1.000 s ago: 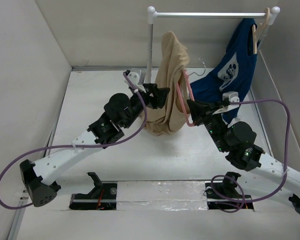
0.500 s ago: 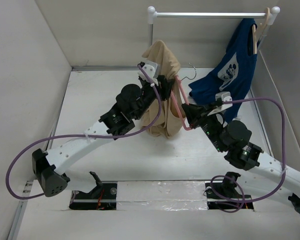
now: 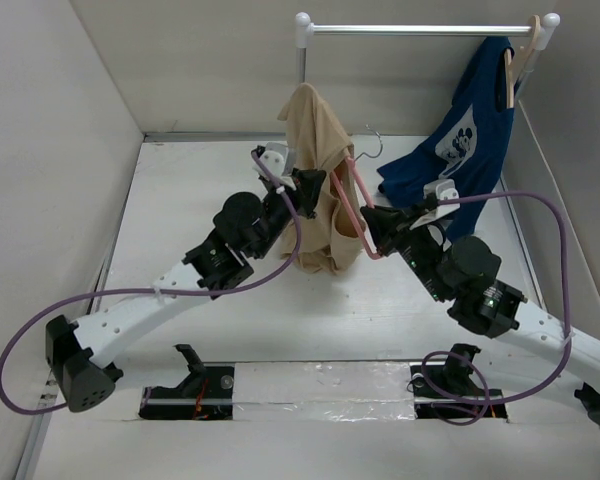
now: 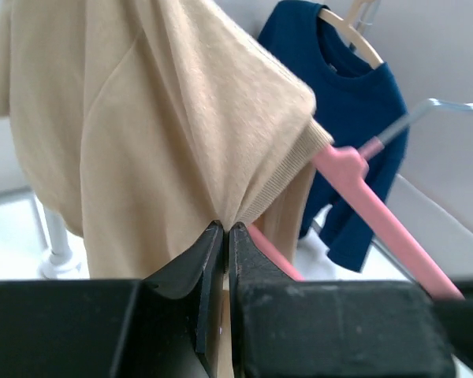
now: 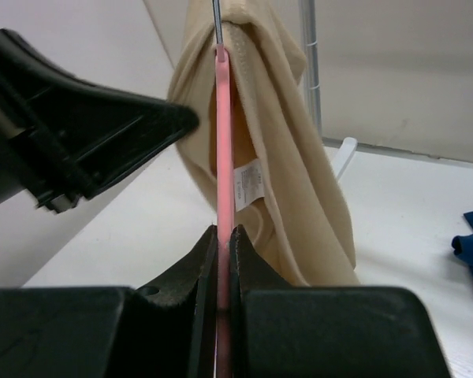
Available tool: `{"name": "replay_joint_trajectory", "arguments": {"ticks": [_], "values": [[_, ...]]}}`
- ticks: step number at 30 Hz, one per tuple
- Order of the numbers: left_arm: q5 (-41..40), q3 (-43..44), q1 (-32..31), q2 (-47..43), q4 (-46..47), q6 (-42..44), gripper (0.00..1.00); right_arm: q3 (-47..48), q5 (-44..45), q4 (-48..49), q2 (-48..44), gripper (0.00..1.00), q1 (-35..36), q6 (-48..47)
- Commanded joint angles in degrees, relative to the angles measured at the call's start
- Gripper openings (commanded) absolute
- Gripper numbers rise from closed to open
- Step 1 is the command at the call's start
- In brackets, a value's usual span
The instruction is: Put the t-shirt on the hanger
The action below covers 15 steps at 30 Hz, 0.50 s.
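Above mid-table, left gripper (image 4: 225, 227) is pinching the tan t-shirt (image 4: 142, 118) just by a ribbed edge, jaws together on fabric. Right gripper (image 5: 223, 232) is clamping the pink hanger (image 5: 224, 142), one arm sitting inside the shirt. Farther back, a dark blue t-shirt (image 3: 462, 140) is hanging on a wooden hanger (image 3: 509, 72) from the rack rail (image 3: 420, 30).

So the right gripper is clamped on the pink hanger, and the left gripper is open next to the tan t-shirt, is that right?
Not quite. The left gripper is shut, pinching a fold of the tan t-shirt, as the left wrist view shows. The right gripper is indeed clamped on the pink hanger.
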Motion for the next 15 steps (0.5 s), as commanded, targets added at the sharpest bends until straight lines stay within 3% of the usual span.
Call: {"name": "replay_joint_trajectory", "arguments": {"ticks": [1,7,15], "values": [[3.42,-4.78,-0.23,-4.29,0.76,-6.41,0.0,5.92,3.74,9.33,0.12,0.0,-0.36,-3.78],[9.67,-10.42,-0.23,-7.98,1.11,-9.94,0.0,6.9,3.4,13.81,5.3,0.0,-0.36,-4.84],[16.01,-8.14,-0.23,-9.83,-0.89,-10.56,0.0,4.88,1.82,20.32,9.61,0.0,-0.36,-3.44]]}}
